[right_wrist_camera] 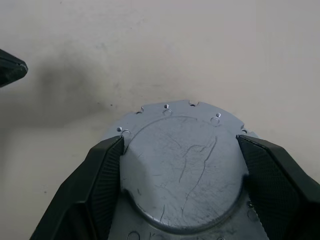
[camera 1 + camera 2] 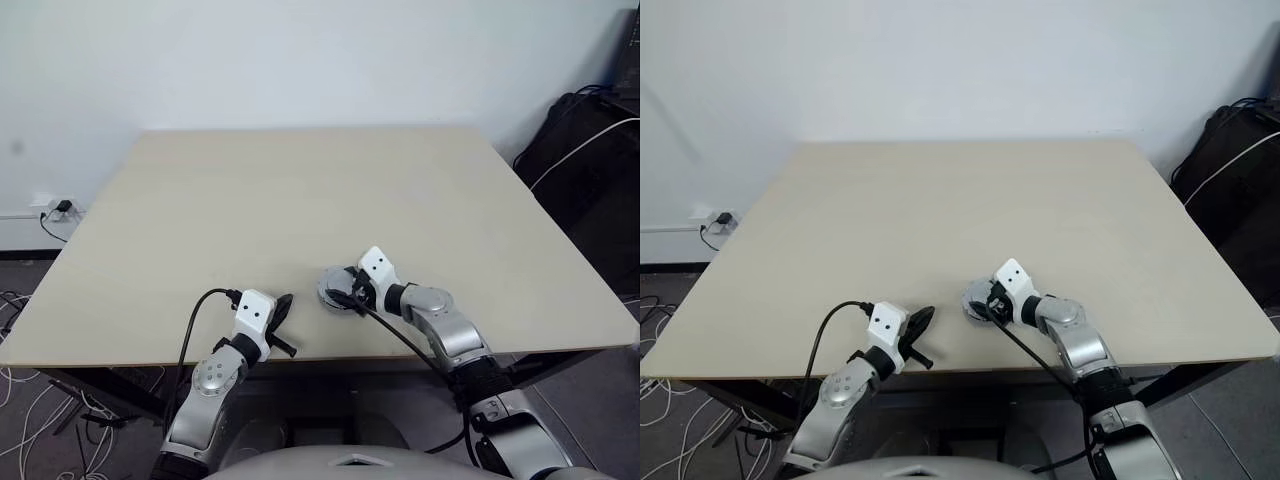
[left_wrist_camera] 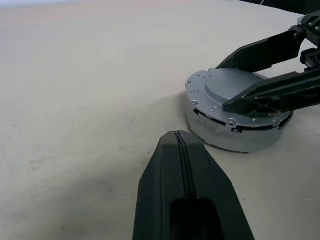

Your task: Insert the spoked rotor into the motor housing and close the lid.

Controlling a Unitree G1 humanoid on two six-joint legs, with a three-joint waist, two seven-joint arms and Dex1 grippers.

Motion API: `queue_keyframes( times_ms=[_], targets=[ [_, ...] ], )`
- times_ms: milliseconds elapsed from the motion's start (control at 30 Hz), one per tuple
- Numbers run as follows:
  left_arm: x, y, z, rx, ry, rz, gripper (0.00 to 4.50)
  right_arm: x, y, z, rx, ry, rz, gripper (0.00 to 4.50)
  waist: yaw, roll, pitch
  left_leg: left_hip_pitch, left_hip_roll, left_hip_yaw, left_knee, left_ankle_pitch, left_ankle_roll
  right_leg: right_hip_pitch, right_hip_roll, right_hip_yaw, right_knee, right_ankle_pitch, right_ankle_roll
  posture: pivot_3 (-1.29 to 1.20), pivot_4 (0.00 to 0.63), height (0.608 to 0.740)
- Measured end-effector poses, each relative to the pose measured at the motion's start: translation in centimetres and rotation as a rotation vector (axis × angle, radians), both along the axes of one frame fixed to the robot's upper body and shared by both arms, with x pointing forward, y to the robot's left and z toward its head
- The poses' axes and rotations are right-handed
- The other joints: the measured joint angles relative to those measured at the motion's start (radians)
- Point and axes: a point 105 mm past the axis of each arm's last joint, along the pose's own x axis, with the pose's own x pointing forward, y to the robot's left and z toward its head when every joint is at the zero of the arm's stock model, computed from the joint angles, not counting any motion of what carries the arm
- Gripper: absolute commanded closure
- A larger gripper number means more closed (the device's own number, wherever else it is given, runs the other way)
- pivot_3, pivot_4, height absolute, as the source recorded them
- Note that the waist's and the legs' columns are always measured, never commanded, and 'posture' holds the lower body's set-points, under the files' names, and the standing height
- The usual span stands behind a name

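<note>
No readable writing on parts you see. Right gripper (image 1: 181, 165) reaches in from lower right of head view, angled down-left, fingers (image 1: 102, 170) spread wide, flanking raised centre of lid (image 1: 182, 160), which caps motor housing (image 3: 235, 137) on table (image 2: 300, 200) at lower centre. Left gripper (image 3: 181, 150) closed, empty, near housing's left.
</note>
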Motion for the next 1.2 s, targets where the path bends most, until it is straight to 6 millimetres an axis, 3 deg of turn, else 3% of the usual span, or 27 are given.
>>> queue_keyframes(
  times_ms=[1000,1200],
  targets=[
    [-0.1,0.0,-0.1,-0.007,0.005,0.006,4.50,-0.1,0.2,-0.5,-0.107,-0.053,0.038,1.24,0.000,0.001,-0.003,0.005,0.000,0.000,0.003,-0.002,-0.004,0.002,0.000,0.000,0.000,0.000,0.000,0.00,0.000,0.740],
    [1.8,0.0,0.3,0.027,0.009,0.017,4.50,0.0,0.1,-0.5,-0.125,-0.058,0.033,1.24,0.000,0.001,-0.004,0.005,0.000,0.000,0.006,-0.002,-0.004,0.005,0.000,-0.001,0.001,0.000,0.000,0.00,0.000,0.740]
  ],
)
